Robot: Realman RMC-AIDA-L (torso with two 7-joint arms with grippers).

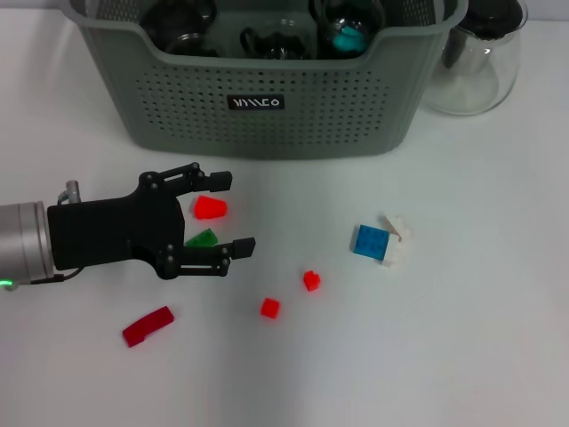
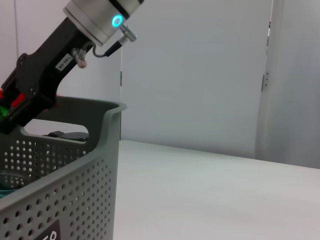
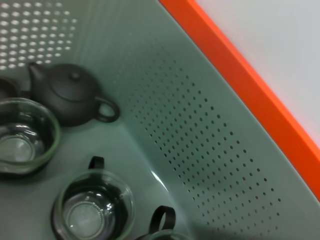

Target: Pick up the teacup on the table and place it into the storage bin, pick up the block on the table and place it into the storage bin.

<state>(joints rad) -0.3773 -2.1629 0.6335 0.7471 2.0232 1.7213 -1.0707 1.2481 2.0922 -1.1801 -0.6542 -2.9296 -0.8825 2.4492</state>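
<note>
On the white table (image 1: pixel 462 356), small blocks are lying in front of the storage bin (image 1: pixel 267 116). The left gripper (image 1: pixel 220 213) is hovering released around a red block (image 1: pixel 211 208) near the bin's front wall. Teacups (image 3: pixel 92 207) are sitting inside the bin. The right gripper is about half open.

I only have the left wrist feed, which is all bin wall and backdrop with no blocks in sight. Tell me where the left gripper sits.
Observer: The left gripper is open in front of the storage bin, with a small green block between its fingers.
Operator: Report what else is near it.
Observer: A red block also lies between the fingers, on the side nearer the bin.
Operator: Give me the bin's contents.
Observer: The right wrist view shows a dark teapot and glass cups inside.
</note>
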